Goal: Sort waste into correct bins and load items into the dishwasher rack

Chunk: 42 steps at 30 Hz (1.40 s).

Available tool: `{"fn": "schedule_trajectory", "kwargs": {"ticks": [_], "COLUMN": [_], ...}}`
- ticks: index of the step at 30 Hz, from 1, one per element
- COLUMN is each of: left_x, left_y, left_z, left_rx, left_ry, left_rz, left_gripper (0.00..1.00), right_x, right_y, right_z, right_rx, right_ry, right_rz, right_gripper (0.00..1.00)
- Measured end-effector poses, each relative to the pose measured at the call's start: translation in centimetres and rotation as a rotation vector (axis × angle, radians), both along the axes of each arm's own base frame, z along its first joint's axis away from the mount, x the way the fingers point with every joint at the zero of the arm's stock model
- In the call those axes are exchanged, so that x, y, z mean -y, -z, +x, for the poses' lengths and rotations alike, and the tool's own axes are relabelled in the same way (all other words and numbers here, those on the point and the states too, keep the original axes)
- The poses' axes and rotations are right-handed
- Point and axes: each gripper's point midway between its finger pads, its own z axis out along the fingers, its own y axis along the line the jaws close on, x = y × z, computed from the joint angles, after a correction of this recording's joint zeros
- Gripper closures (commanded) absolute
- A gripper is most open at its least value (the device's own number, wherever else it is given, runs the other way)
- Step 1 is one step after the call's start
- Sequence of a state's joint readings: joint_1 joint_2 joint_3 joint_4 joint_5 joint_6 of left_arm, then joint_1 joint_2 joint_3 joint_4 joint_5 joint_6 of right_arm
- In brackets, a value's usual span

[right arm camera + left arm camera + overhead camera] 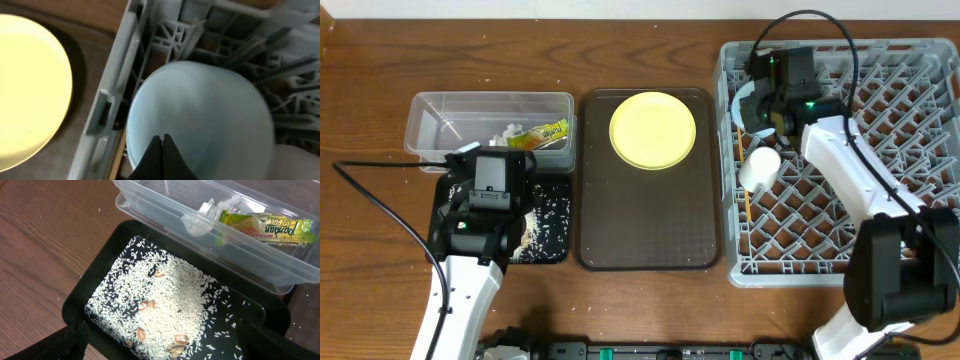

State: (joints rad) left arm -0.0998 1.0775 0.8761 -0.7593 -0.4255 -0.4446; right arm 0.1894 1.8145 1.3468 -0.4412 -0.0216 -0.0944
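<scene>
- Two grippers are in view, and your left gripper (pixel 162 332) hangs over the black tray (pixel 102 250) with its jaws spread wide and nothing between them.
- Most of the loose white rice (pixel 170 292) lies in that black tray, with a few brownish bits (pixel 145 305) mixed in.
- Just beyond the black tray sits the clear plastic tub (pixel 150 211), their edges close together.
- Inside the tub you have the crumpled white tissue (pixel 202 219) and the yellow-green-orange snack wrapper (pixel 265 227), lying side by side.
- Your right gripper (pixel 162 145) is pinched fully closed, fingertips pressed together, with nothing visible between them.
- Its tip sits at the near edge of the light blue bowl (pixel 200 115); you cannot tell from the wrist view whether it touches the bowl.
- That bowl rests inside the grey dishwasher rack (pixel 885 215), close against its left wall.
- Also in the rack, near the bowl, you have the small white cup (pixel 760 168) standing upside down among the pegs.
- Thin wooden chopsticks (pixel 748 205) run along the rack's left edge, just beside the cup.
- Your round yellow plate (pixel 652 130) lies flat on the dark brown serving tray (pixel 650 240), at its far end, between the bins and the rack.
</scene>
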Motion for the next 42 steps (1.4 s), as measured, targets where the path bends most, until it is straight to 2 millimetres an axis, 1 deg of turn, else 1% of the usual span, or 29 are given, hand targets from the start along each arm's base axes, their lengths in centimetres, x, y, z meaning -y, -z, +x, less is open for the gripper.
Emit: {"fn": "schedule_trajectory", "kwargs": {"ticks": [2,4,5,6,8,10,11,13,14,17,20,22,24,27,29,32,37,38,42], "left_x": [0.0,0.0,0.0,0.0,0.0,0.0,0.0,0.0,0.0,0.0,0.0,0.0,0.0,0.0,0.0,0.0,0.0,0.0,0.0], "left_y": [0.0,0.0,0.0,0.0,0.0,0.0,0.0,0.0,0.0,0.0,0.0,0.0,0.0,0.0,0.0,0.0,0.0,0.0,0.0], "left_z": [0.0,0.0,0.0,0.0,0.0,0.0,0.0,0.0,0.0,0.0,0.0,0.0,0.0,0.0,0.0,0.0,0.0,0.0,0.0], "left_rx": [0.0,0.0,0.0,0.0,0.0,0.0,0.0,0.0,0.0,0.0,0.0,0.0,0.0,0.0,0.0,0.0,0.0,0.0,0.0], "left_ry": [0.0,0.0,0.0,0.0,0.0,0.0,0.0,0.0,0.0,0.0,0.0,0.0,0.0,0.0,0.0,0.0,0.0,0.0,0.0], "left_rz": [0.0,0.0,0.0,0.0,0.0,0.0,0.0,0.0,0.0,0.0,0.0,0.0,0.0,0.0,0.0,0.0,0.0,0.0,0.0], "left_gripper": [0.04,0.04,0.04,0.04,0.04,0.04,0.04,0.04,0.04,0.04,0.04,0.04,0.04,0.04,0.04,0.04,0.04,0.04,0.04], "right_x": [-0.4,-1.2,-2.1,-2.9,-5.2,-8.2,-9.7,-12.0,-13.6,-16.7,-19.8,-21.4,-22.7,-24.0,-24.5,-24.6,-23.2,-23.3,-22.9], "right_y": [-1.4,-3.2,-4.4,-5.5,-7.4,-8.5,-8.6,-8.2,-7.8,-6.5,-4.5,-2.7,-0.7,2.6,4.5,7.2,11.3,11.3,11.4], "right_z": [0.1,-0.1,-0.3,-0.5,-1.4,-2.7,-3.4,-4.7,-5.5,-7.2,-9.1,-10.1,-11.1,-12.1,-12.3,-12.3,-12.0,-11.8,-11.6], "right_rx": [0.033,0.072,0.095,0.115,0.146,0.152,0.142,0.114,0.097,0.057,0.006,-0.033,-0.064,-0.098,-0.104,-0.113,-0.159,-0.154,-0.152], "right_ry": [-0.01,-0.039,-0.065,-0.091,-0.159,-0.242,-0.28,-0.337,-0.378,-0.462,-0.54,-0.577,-0.601,-0.63,-0.633,-0.622,-0.582,-0.58,-0.572], "right_rz": [0.017,0.052,0.081,0.109,0.168,0.217,0.235,0.254,0.258,0.26,0.251,0.233,0.192,0.104,0.046,-0.036,-0.141,-0.142,-0.164], "right_gripper": [0.96,0.93,0.9,0.85,0.78,0.71,0.67,0.62,0.6,0.58,0.57,0.53,0.51,0.5,0.5,0.48,0.47,0.48,0.59]}}
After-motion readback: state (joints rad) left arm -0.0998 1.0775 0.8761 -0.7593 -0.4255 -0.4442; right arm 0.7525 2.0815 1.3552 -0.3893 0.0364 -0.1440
